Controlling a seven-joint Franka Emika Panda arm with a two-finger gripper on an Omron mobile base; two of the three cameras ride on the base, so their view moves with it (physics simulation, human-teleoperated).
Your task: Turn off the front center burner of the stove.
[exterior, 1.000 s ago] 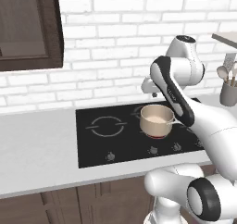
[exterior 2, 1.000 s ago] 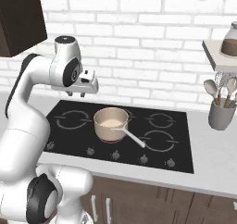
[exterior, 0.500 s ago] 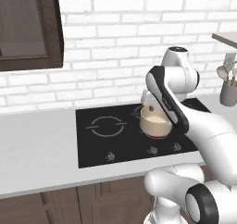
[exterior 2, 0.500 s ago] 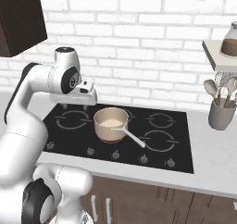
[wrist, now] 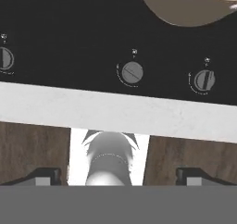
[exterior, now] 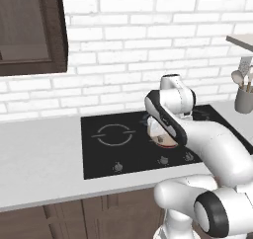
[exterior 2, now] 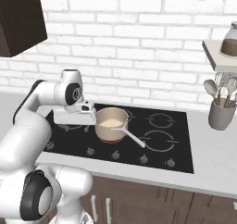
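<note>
Step in hand: approach. The pincer (wrist: 118, 174) hangs above the front edge of the stove (exterior: 99, 156) and looks down on the knob row; no knob is touched yet.
Pincer state: released, the two finger tips (wrist: 44, 176) stand well apart with nothing between them.
Task's thing: the front center burner (exterior 2: 110, 138) lies under the beige pot (exterior 2: 111, 122), with a reddish glow at the pot's base.
Likely knob: the middle knob (wrist: 132, 73), turned slantwise, sits left of the pot; this is my judgement, the marks are too small to read.
Next move: lower the pincer, center it over that knob, close and twist.
Edges: the table (wrist: 115, 112) strip runs just in front of the knobs.
Open room: neighbour knobs stand well apart; the pot handle (exterior 2: 132, 138) points away to the right.
</note>
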